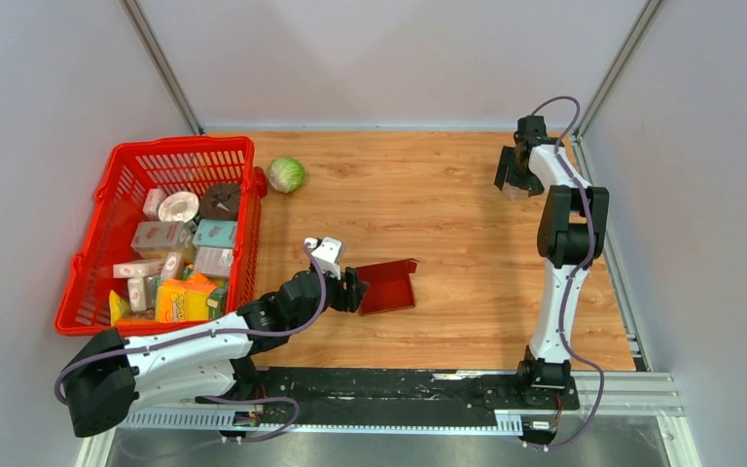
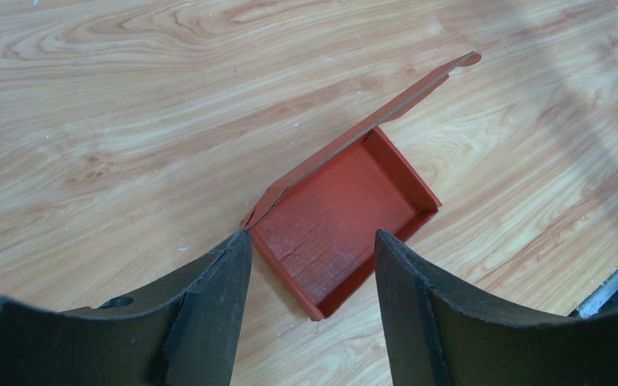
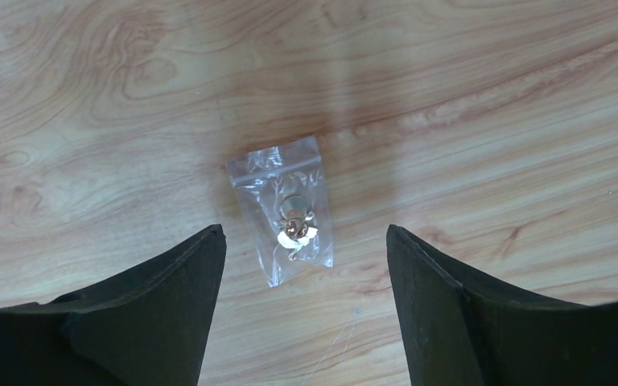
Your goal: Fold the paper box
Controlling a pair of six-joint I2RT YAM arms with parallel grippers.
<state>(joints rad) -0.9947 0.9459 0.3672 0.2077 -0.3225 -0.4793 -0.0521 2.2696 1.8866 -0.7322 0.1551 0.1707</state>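
Left gripper (image 2: 312, 277), fingers spread, hovers with the paper box (image 2: 334, 221) just ahead of its tips. Side walls stand up; the lid flap is not yet closed.

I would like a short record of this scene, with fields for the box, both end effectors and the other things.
box: dark red, mid table, walls raised, lid open
left end effector: open, at the box's edge, holding nothing
right end effector: open, above a clear bag, far from box
basket: red, left, holds cartons
cabbage: beside basket
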